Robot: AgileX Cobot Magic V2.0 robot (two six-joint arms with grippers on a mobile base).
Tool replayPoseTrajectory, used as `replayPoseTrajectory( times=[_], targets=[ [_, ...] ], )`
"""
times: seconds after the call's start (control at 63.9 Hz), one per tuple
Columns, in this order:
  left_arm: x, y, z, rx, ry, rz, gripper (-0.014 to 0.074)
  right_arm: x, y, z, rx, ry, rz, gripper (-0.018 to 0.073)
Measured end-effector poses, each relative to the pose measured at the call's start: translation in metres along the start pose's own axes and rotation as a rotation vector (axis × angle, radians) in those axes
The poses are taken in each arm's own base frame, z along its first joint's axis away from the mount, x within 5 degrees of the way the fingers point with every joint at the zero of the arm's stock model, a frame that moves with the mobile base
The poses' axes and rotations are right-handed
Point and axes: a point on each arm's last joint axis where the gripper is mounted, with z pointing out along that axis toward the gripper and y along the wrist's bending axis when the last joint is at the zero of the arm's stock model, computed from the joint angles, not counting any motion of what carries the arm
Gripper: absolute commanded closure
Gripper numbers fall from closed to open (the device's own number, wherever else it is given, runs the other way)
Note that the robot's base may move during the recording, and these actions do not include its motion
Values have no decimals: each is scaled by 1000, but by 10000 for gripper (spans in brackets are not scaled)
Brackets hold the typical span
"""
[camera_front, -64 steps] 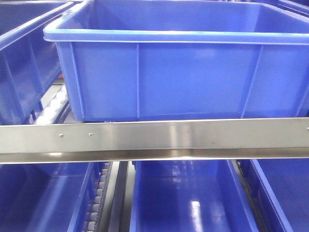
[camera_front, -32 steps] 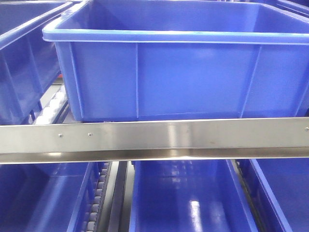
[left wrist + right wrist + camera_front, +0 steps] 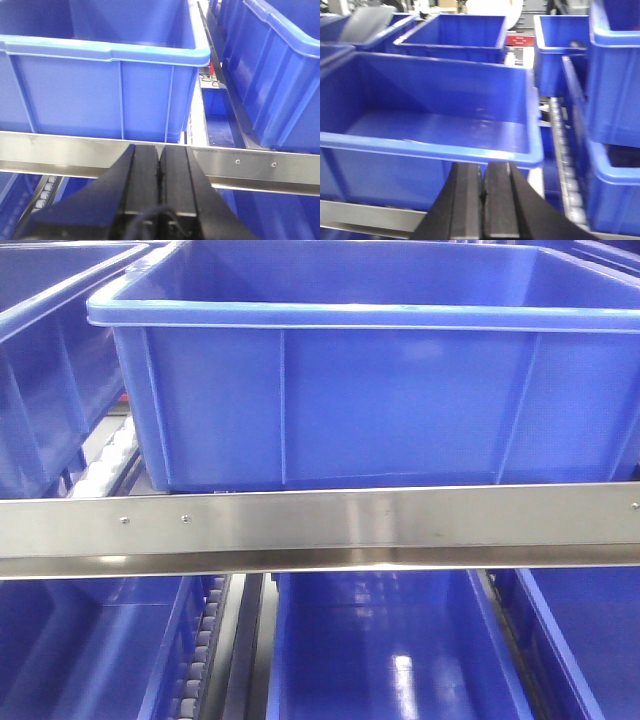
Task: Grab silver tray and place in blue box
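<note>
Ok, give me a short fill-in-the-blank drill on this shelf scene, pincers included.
1. The blue box sits just behind a long ____ rail that crosses the front view.
2. In its wrist view, the fingers of the left pincer are pressed ____.
3. Seen from the right wrist, behind the right pincer, the inside of the nearest box holds ____.
4. The silver tray appears in ____ of the current views.

Missing words: metal; together; nothing; none

In the front view the blue box (image 3: 330, 390) sits a touch further left than a second ago; its left rim corner and wall ribs shift slightly along with the steel rail (image 3: 320, 525)
</note>
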Motion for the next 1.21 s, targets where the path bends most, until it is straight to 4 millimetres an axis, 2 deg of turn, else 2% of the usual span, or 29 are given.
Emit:
replayPoseTrajectory(
  times=[0.125, 0.438, 0.548, 0.72, 1.205],
  targets=[
    [0, 0, 0, 0, 0, 0, 701, 16, -3, 5, 65, 11, 0, 504],
    [0, 0, 0, 0, 0, 0, 701, 98, -12, 2, 186, 4, 15, 504],
    [0, 0, 0, -2, -2, 0, 701, 120, -12, 0, 190, -1, 13, 504],
    [0, 0, 0, -1, -6, 0, 701, 126, -12, 0, 190, 17, 11, 504],
    [0, 0, 0, -1, -6, 0, 701, 126, -12, 0, 190, 15, 9, 504]
  ],
)
